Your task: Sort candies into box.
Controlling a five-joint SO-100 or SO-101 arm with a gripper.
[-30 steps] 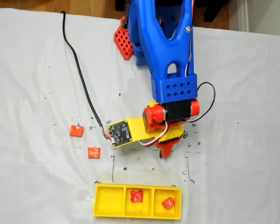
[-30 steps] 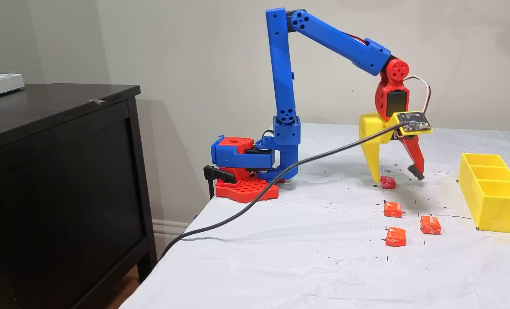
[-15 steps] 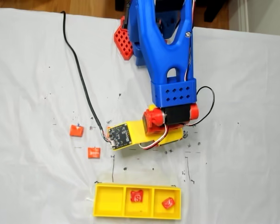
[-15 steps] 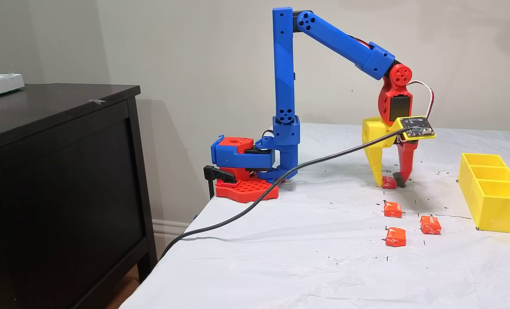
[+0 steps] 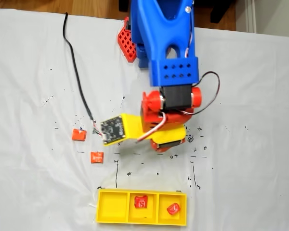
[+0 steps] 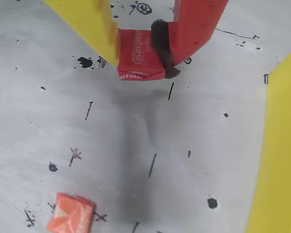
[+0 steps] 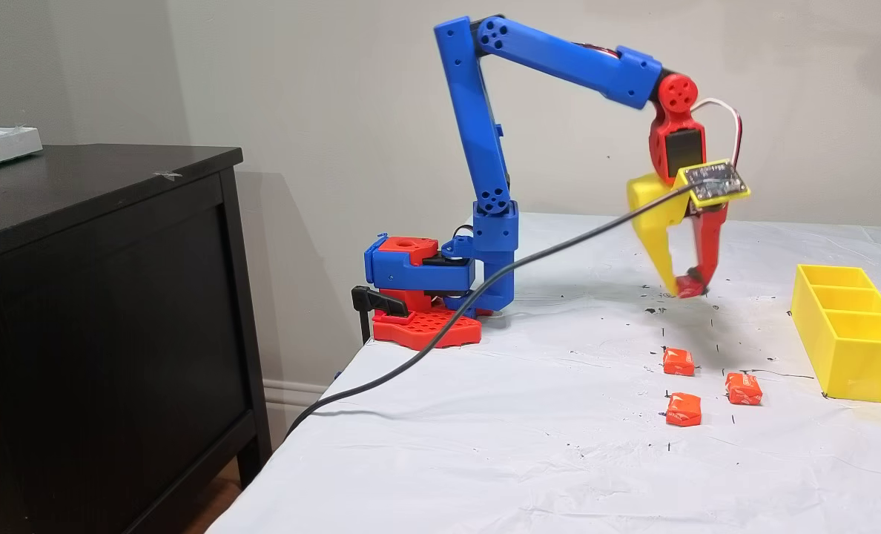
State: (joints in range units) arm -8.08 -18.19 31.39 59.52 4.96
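A: While the gripper (image 6: 139,57) is clenched on a red candy (image 6: 137,60), log where the box (image 5: 111,220) lies from it.

B: In the top-down fixed view the box sits toward the bottom edge, well apart from the gripper (image 5: 167,143), its long axis running left to right across the picture. In the side fixed view it stands off to the right of the gripper (image 7: 687,285). The candy (image 7: 687,285) hangs clear of the white sheet (image 7: 529,415).

A: Compartments?

B: Three in a row. Middle holds a red candy (image 5: 141,201), the right one another red candy (image 5: 173,209), the left is bare. My read: the carry must go toward the box and end above one cell.

A: Grip quality?

B: Wrist view: yellow finger flat on one side of the wrapper, red finger with its dark pad (image 6: 161,46) on the other. The wrapper is glossy, white lettering, square, slightly creased.

A: Loose pieces?

B: Three orange candies on the sheet in the side view (image 7: 678,361), (image 7: 684,409), (image 7: 743,389); two show top-down (image 5: 78,134), (image 5: 97,157). Matte, crinkly wrappers. Sheet is wrinkled and ink-marked. Box is rigid, smooth yellow plastic with thin walls.
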